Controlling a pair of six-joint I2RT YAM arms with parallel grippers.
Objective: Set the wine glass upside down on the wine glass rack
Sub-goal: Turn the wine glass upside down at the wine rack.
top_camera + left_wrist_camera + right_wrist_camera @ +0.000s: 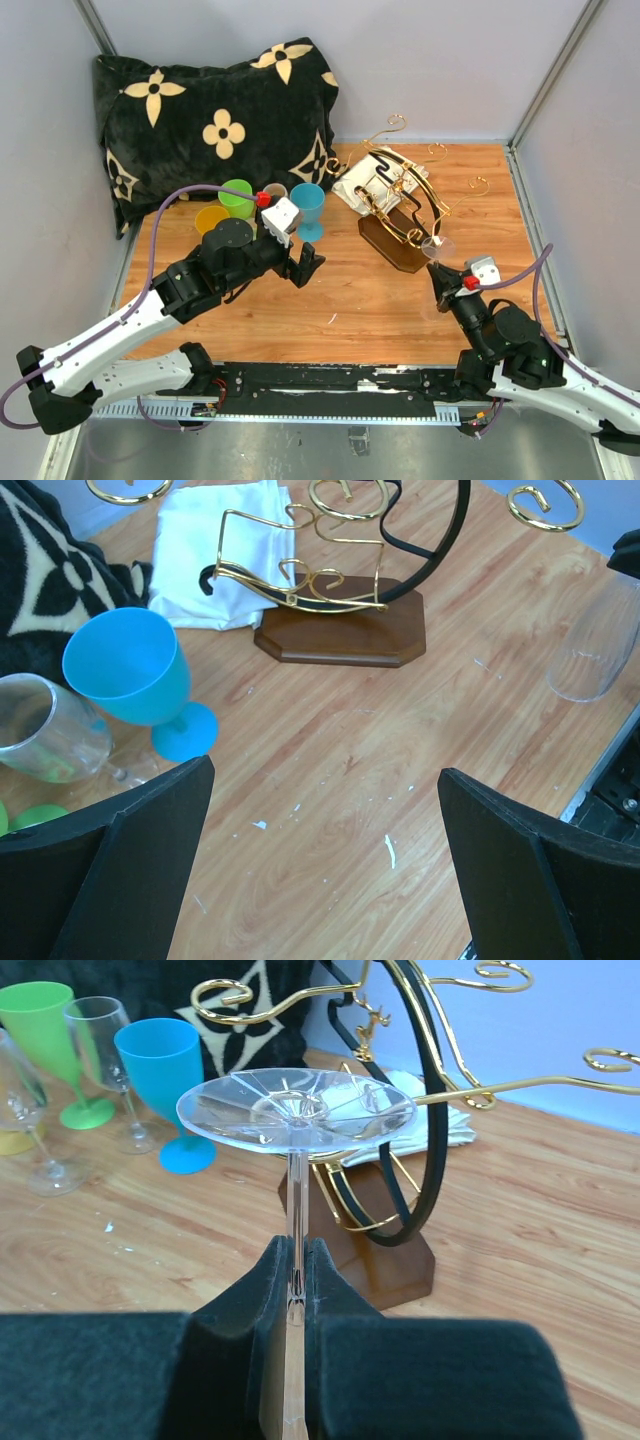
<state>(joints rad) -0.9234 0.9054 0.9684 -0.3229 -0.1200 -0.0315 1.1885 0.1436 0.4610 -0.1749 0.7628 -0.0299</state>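
Note:
My right gripper is shut on the stem of a clear wine glass, which is held upside down with its round foot on top. The top view shows that foot just in front of the wine glass rack, a gold wire stand with curled hooks, a black oval ring and a dark wooden base. The glass's bowl shows at the right edge of the left wrist view. My left gripper hangs open over bare wood, left of the rack, with nothing between its fingers.
A blue goblet, a green cup, a yellow cup and a clear glass cluster at the back left. A white cloth lies behind the rack. A black flowered pillow fills the back left corner.

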